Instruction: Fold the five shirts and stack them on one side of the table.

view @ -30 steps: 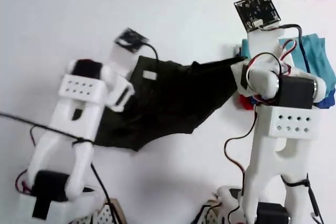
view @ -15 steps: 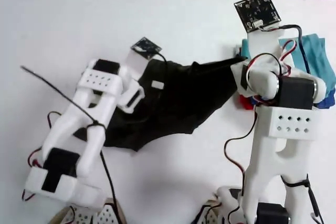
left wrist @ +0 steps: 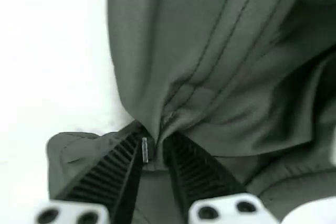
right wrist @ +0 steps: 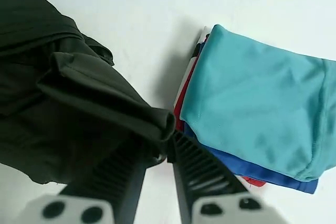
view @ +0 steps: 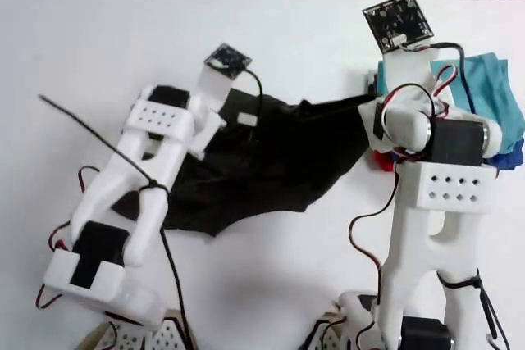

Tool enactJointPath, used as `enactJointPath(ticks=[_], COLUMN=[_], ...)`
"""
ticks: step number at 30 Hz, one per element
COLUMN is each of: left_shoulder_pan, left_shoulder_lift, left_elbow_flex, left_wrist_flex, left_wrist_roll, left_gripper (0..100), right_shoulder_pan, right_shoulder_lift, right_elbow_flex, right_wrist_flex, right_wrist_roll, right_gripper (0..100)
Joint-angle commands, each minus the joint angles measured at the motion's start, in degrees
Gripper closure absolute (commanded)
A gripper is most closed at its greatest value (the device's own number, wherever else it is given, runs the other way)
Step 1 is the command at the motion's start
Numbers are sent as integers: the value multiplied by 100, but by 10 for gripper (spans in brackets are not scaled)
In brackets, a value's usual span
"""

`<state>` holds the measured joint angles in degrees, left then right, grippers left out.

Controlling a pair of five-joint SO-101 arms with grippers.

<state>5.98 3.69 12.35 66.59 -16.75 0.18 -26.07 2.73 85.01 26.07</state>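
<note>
A black shirt [view: 262, 161] lies crumpled across the middle of the white table [view: 98, 38]. My left gripper [left wrist: 155, 153] is shut on a pinched fold of the black shirt [left wrist: 220, 66] at its left part; the left arm [view: 148, 170] stands over it. My right gripper [right wrist: 167, 148] is shut on a bunched edge of the black shirt [right wrist: 68, 93] at its right corner, next to the stack. A stack of folded shirts [right wrist: 252, 108], teal on top with blue and red beneath, sits at the right side; the right arm [view: 435, 145] partly covers the stack [view: 500, 96].
The table's far left and far middle are bare white surface. Cables hang from both arms; a thin black wire [view: 90, 133] sticks out left of the left arm. The arm bases [view: 385, 325] stand at the near edge.
The left arm has swung right and toward the far side, moving over the black shirt, and now pinches a fold of it. The right arm has stayed nearly still, holding its corner.
</note>
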Motion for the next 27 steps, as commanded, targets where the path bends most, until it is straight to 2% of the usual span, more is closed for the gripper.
enactJointPath(ticks=[1,7,11,16,21,27], left_shoulder_pan=[-299,-1002,-1363,-1714,-1776,-1776], left_shoulder_lift=[-44,-44,-44,-44,-44,-44], left_elbow_flex=[-875,-2589,-3591,-4752,-5780,-7257], left_wrist_flex=[492,1705,2207,2699,3121,3516], left_wrist_roll=[53,53,79,615,1231,1785], left_gripper=[972,972,972,972,972,972], right_shoulder_pan=[57,57,57,-171,-611,-927], right_shoulder_lift=[-242,-242,-189,-242,-242,-198], right_elbow_flex=[158,167,167,149,-668,-2268], right_wrist_flex=[-374,-1332,-2360,-3196,-3090,-2413], right_wrist_roll=[0,-62,-607,-624,-624,-615], right_gripper=[978,978,978,978,978,978])
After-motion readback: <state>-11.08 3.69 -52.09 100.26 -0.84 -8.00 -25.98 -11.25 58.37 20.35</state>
